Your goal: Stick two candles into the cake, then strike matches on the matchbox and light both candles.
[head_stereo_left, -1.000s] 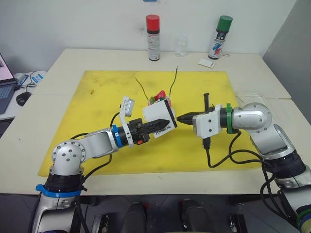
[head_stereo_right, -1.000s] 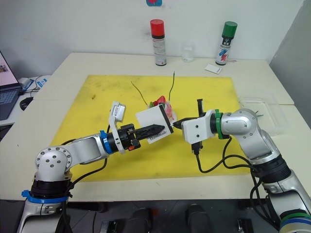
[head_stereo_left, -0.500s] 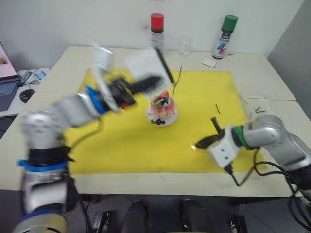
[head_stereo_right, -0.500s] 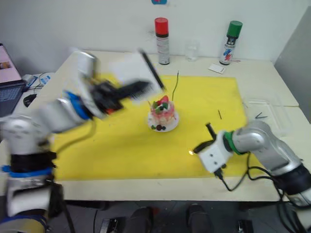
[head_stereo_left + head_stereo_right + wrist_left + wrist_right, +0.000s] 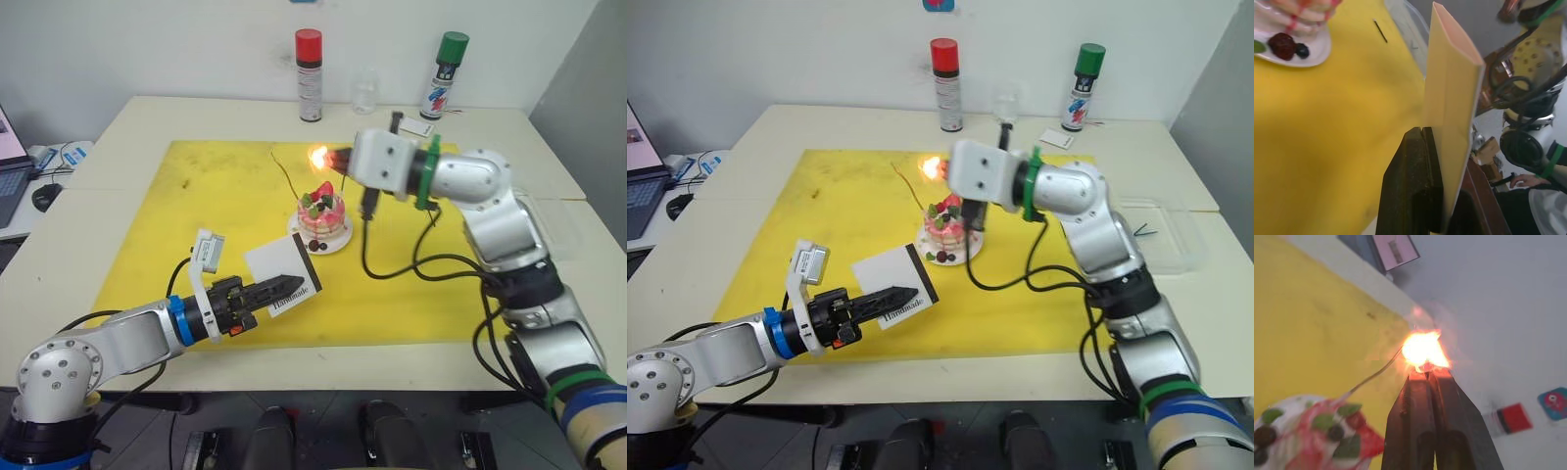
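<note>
The pink cake stands on its white plate in the middle of the yellow mat. One thin green candle rises from the cake and leans to the left. My right gripper hovers above the cake, shut on a burning match whose flame flares at its fingertips. In the right wrist view the candle curves up close to the flame. My left gripper is low over the mat's front, shut on the white matchbox, seen edge-on as the matchbox.
A red-capped spray can, a clear glass, a green-capped can and a small white card stand along the back. A clear tray lies at the right. A loose match lies on the mat.
My right gripper has risen from the mat's front to above the cake with the lit match. My left arm swung up, then came back down to the front with the matchbox.
</note>
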